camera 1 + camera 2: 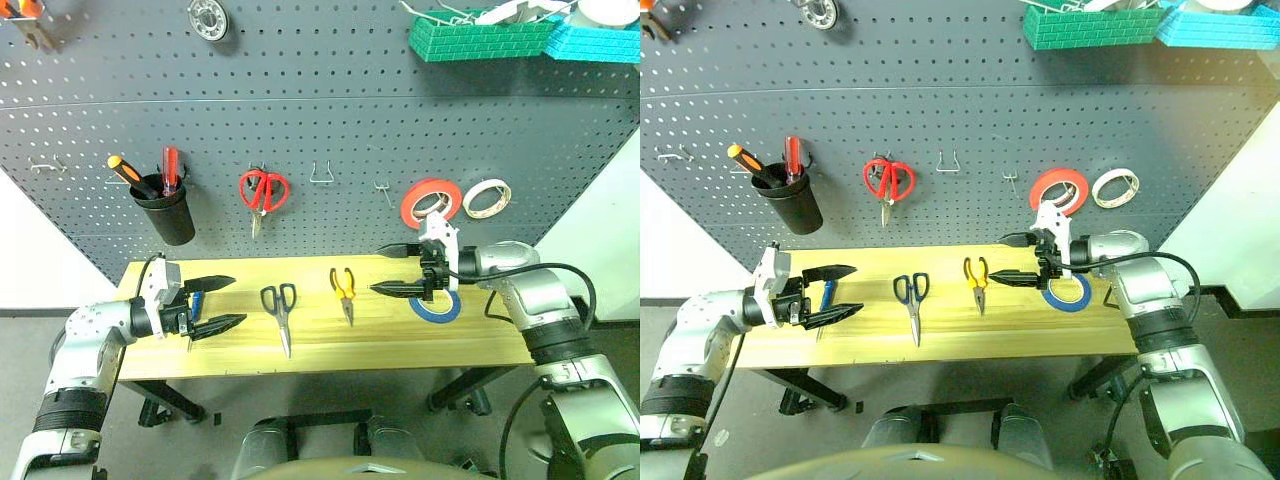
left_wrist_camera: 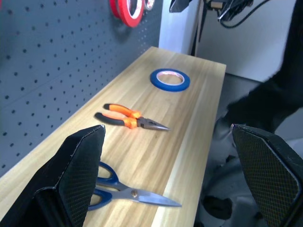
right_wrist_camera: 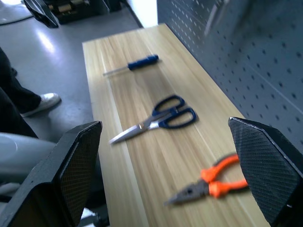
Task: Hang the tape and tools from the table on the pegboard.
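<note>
Hovering empty with jaws apart, left gripper (image 1: 222,303) and right gripper (image 1: 388,270) flanked the table (image 1: 320,345), apparently ready to pick tools.

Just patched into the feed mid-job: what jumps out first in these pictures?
Both grippers hover open and empty over the table: the left gripper at its left end, the right gripper by the blue tape at the right. The dark-handled scissors and orange pliers lie flat between them, unhung. Behind, the pegboard already carries red scissors and two tape rolls.
</note>
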Robot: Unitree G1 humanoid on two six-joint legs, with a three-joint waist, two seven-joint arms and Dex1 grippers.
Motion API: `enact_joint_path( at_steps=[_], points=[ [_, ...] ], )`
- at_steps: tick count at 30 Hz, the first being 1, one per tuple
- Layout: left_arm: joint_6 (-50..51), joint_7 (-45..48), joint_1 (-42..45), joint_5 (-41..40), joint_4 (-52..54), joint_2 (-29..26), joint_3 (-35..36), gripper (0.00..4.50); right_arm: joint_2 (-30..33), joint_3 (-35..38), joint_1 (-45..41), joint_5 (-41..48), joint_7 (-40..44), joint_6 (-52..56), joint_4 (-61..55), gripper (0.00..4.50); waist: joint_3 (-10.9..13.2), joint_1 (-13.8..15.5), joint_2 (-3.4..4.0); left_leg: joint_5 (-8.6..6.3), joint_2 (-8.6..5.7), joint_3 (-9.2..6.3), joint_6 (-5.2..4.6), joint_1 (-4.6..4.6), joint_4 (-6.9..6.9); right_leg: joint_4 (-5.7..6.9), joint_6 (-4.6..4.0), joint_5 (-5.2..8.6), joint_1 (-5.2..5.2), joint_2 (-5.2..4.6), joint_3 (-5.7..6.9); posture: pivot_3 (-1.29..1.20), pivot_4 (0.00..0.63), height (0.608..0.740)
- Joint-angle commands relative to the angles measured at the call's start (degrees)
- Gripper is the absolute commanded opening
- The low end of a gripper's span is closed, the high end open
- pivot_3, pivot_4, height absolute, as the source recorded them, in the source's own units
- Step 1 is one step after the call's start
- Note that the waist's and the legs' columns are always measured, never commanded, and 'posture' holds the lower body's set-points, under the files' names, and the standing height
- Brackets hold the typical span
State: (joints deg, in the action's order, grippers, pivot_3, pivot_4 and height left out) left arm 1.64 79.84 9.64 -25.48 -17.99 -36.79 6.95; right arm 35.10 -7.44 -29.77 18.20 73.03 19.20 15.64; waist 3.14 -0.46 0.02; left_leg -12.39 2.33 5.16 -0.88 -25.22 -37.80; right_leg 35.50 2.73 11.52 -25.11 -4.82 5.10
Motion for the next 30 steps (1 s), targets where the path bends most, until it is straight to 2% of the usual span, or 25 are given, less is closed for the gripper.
enact_joint_path(
  at_steps=[1, 16, 30],
  points=[
    [-1.42, 0.64, 0.76, -0.03, 0.15, 0.1, -0.05, 4.46, 0.69, 1.66, -1.0, 0.31, 0.04, -1.05, -1.36, 4.5, 0.0, -0.27, 0.0, 0.0, 0.07, 0.03, 0.0, 0.0, -0.09, 0.0, -0.06, -0.05, 0.02, 0.05, -0.01, -0.02, 0.0, 0.731],
    [-1.69, 0.17, -5.23, -1.09, 4.06, -0.81, 1.12, 4.46, 0.7, 0.62, -3.37, 0.24, 2.53, -1.09, 0.76, 4.5, 0.01, -0.11, 0.02, -0.01, 0.39, 0.39, 0.01, -0.03, -0.11, -0.03, -0.18, -0.15, -0.21, 0.17, -0.09, 0.0, 0.0, 0.731],
    [-3.9, -0.47, -2.33, 1.07, 0.59, -0.74, -0.04, 4.46, 0.79, -0.59, -2.88, -2.61, 1.09, 2.02, 1.53, 4.5, 0.02, -0.12, 0.03, -0.02, 0.47, 0.66, 0.02, -0.04, -0.07, -0.05, -0.17, -0.14, -0.28, 0.13, -0.09, 0.0, 0.0, 0.731]
  ],
)
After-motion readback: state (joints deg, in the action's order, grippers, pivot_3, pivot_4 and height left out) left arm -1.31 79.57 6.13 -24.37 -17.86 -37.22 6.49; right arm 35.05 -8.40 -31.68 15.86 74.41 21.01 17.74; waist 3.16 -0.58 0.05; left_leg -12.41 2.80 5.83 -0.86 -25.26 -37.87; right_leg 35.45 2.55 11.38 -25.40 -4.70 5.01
